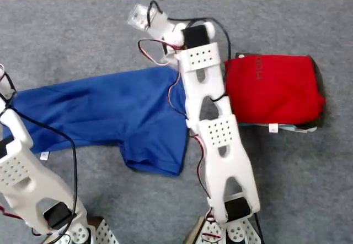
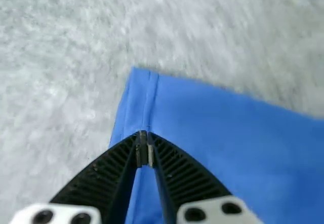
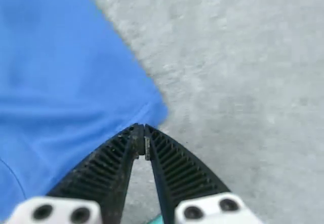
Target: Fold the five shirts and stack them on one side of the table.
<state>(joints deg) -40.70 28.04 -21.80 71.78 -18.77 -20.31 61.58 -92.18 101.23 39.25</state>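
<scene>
A blue shirt lies spread, partly rumpled, across the left and middle of the grey table. My left gripper is shut and empty above the blue shirt near its hemmed corner, near the table's left edge. My right gripper is shut and empty above the blue shirt at a corner of its far edge, about mid-table. A folded red shirt tops a small stack on the right side.
The right arm stretches up the table's middle, just left of the stack, with red wires trailing over the blue cloth. The left arm stands at the near left. Darker and lighter folded garments peek out under the red one.
</scene>
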